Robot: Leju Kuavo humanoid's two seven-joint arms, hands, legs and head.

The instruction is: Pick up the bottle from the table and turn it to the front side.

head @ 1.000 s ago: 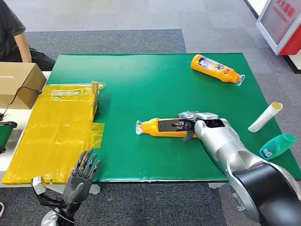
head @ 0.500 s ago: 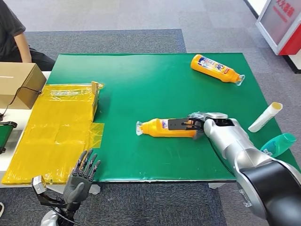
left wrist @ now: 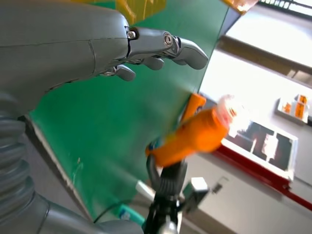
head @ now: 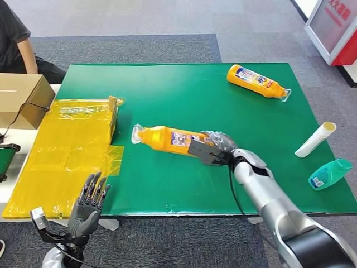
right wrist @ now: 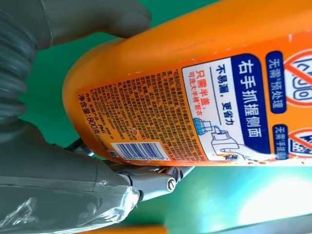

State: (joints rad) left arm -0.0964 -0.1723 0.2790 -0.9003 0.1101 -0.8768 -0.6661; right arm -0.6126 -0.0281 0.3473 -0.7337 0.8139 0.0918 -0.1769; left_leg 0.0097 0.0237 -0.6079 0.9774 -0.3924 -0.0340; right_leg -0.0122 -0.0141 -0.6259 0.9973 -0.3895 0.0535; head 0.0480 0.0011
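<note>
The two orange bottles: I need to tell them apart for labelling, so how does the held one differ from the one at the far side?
The held bottle is gripped at its base by the right hand and looks raised off the green table; the far bottle lies untouched on it. The held bottle's clear cap points left, the far bottle's points right. The held bottle shows a barcode and fine print, the far bottle a blue and white label. Both are orange with clear caps.

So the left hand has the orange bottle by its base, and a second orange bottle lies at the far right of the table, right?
Not quite: it is the right hand that holds the orange bottle by its base, as the head view shows. The left hand is open and off the table's near edge. The second orange bottle does lie at the far right of the table.
</note>
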